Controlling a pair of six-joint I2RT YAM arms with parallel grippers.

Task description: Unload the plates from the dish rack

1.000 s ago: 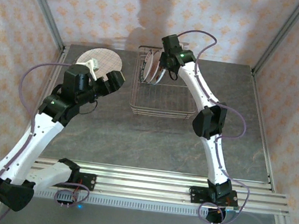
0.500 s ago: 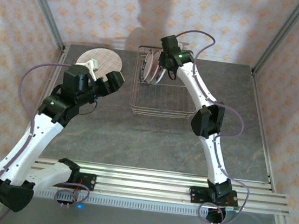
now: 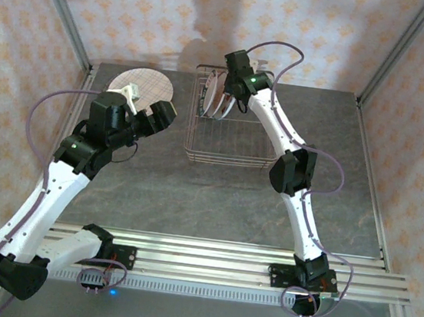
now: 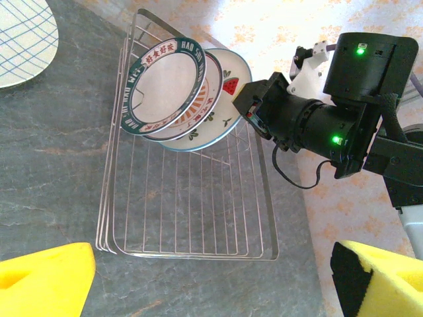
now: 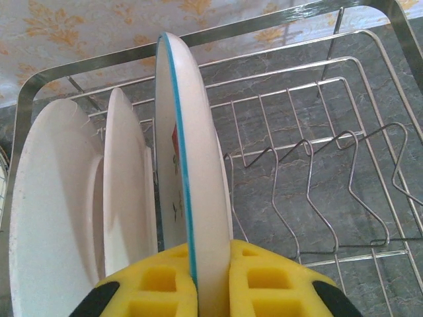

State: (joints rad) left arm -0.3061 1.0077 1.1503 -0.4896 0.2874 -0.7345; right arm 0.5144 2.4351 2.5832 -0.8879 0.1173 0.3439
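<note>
The right claw [image 5: 210,290] pinches the rim of the blue-edged plate [image 5: 198,185], which stands upright at the far end of the dish rack [image 5: 370,198]. Two more plates [image 5: 125,198] stand just beside it, with bare tines [image 5: 310,191] on its other side. The left claw [image 3: 149,103] hangs wide open left of the rack, near a plaid plate [image 3: 140,80] lying flat on the tabletop [image 3: 215,197].

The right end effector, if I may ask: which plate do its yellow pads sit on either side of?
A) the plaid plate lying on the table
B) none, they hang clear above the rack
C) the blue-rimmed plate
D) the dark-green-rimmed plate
C: in the right wrist view the right end effector has its yellow pads pressed to both faces of the blue-rimmed plate, which stands on edge in the dish rack.
</note>
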